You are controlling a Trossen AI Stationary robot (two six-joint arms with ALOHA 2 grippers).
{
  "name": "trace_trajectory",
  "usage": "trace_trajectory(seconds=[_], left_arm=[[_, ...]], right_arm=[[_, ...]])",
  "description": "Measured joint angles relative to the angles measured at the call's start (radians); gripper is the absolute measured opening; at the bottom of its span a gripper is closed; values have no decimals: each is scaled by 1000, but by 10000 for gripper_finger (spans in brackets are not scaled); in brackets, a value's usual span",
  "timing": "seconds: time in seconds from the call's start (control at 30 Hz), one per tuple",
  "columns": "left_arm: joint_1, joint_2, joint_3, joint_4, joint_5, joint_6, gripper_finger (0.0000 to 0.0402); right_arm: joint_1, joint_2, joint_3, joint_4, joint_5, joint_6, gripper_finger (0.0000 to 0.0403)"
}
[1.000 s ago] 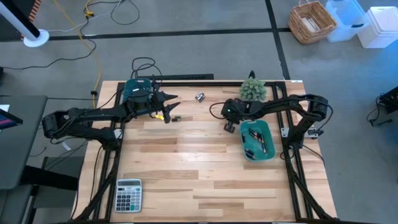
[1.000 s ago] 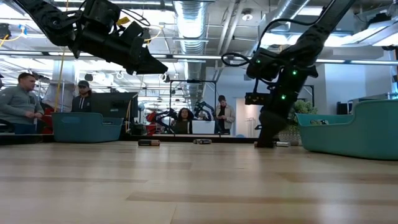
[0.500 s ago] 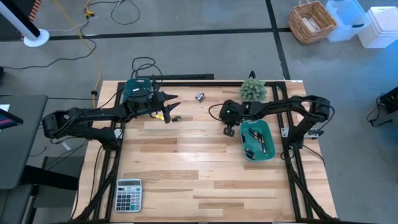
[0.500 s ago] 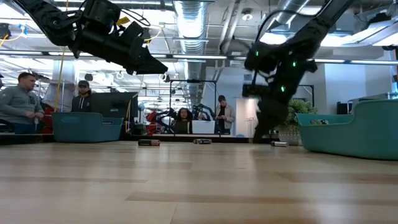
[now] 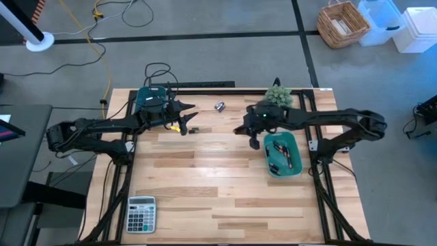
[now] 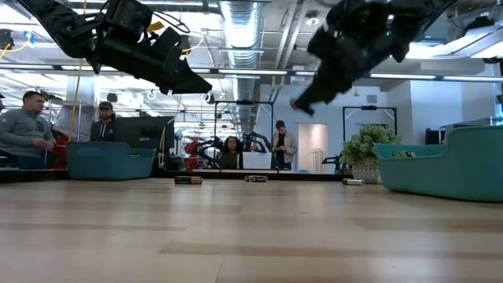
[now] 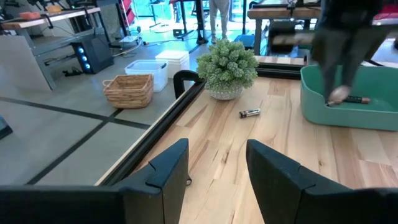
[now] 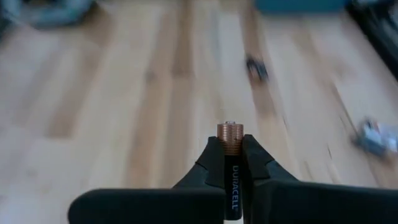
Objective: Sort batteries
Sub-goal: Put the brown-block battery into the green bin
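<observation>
My right gripper (image 8: 231,151) is shut on a black battery with a copper end (image 8: 230,138) and hangs high above the table (image 6: 299,104), left of the right teal bin (image 5: 283,154). My left gripper (image 7: 217,180) stands open with nothing between its fingers, raised near the left teal bin (image 5: 151,99). Loose batteries lie on their sides on the wood: a silver one (image 5: 220,106), a dark one (image 5: 193,130), and one by the plant (image 7: 249,112). Several more lie in the right bin. My right gripper pinches the battery's black body (image 8: 231,163) between its two fingers. The battery lies along the fingers, and its copper end (image 8: 230,132) sticks out past the fingertips. The fingers slant down toward the table's left, and the battery is lifted clear of the table.
A small potted plant (image 5: 277,98) stands at the far edge beside the right bin. A grey calculator (image 5: 141,214) lies at the near left corner. People sit beyond the table's far side (image 6: 23,126). Bare wood stretches across the table's middle and near half.
My right gripper has risen from the table beside the right teal bin. It has tipped from pointing down to slanting toward the table's left, and it has stayed shut.
</observation>
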Motion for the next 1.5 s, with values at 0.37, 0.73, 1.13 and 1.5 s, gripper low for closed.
trace_trajectory(seconds=[0.37,0.73,1.13,1.5], left_arm=[[0,0,0,0,0,-3,155],[0,0,0,-2,0,-4,155],[0,0,0,-2,0,-7,155],[0,0,0,-5,0,-7,155]], right_arm=[[24,-8,2,154,-446,41,15],[44,53,2,254,-414,178,16],[15,53,2,318,-400,446,17],[38,48,2,49,-261,130,17]])
